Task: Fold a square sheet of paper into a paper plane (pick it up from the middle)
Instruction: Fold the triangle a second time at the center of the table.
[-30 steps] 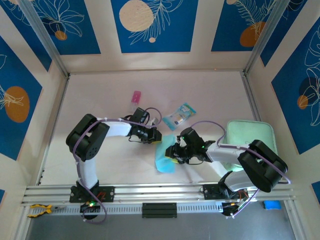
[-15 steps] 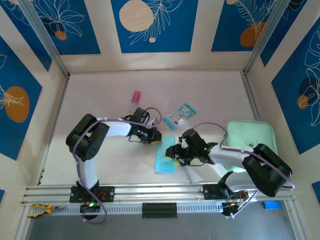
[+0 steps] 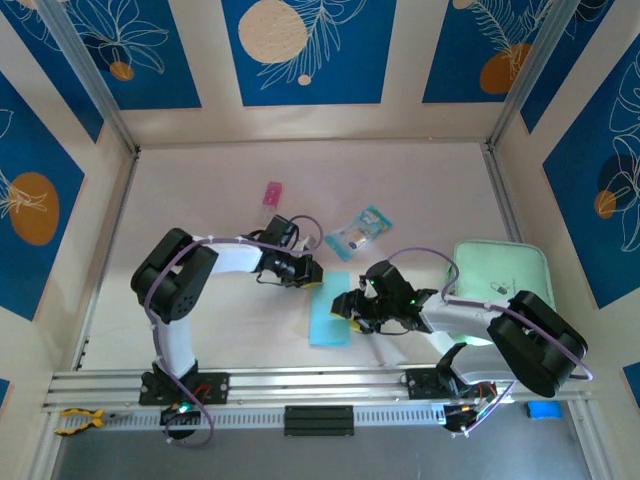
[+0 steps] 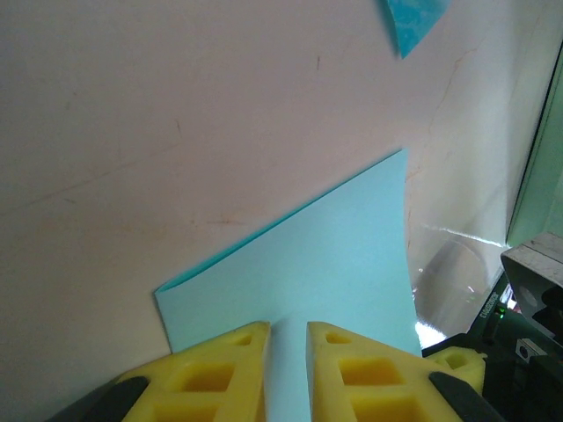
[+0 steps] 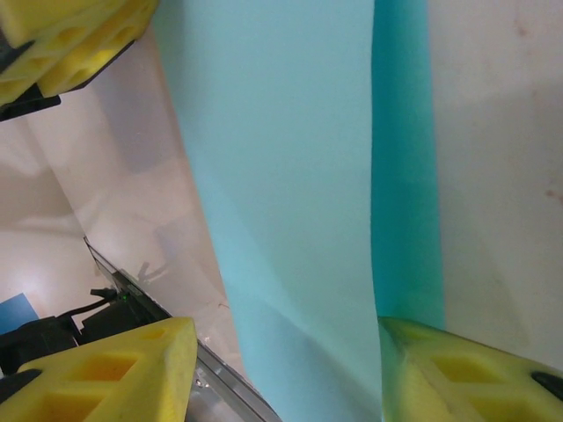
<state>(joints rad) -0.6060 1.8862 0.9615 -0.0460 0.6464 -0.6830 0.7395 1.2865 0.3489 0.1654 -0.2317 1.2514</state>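
Observation:
The square sheet of paper (image 3: pixel 330 312), light blue, lies folded into a narrow rectangle on the table between the two arms. My left gripper (image 3: pixel 310 274) is at its far edge. In the left wrist view its yellow fingertips (image 4: pixel 288 327) stand on the paper (image 4: pixel 325 255), shut but for a thin slit. My right gripper (image 3: pixel 345 303) is at the sheet's right edge. In the right wrist view that gripper (image 5: pixel 281 325) is open wide, the top layer (image 5: pixel 281 132) bowing up loosely between the fingers, a darker lower layer (image 5: pixel 403 176) beside it. No paper plane is formed.
A teal-and-clear packet (image 3: pixel 358 232) lies just beyond the paper, a small pink item (image 3: pixel 272 193) farther back left. A mint-green tray (image 3: pixel 500 280) lies at the right, under the right arm. The aluminium rail (image 3: pixel 320 383) runs along the near edge.
The right gripper has opened and let go of the paper. The sheet, bunched and lifted a second ago, now lies flat as a neat strip. The left gripper has stayed put.

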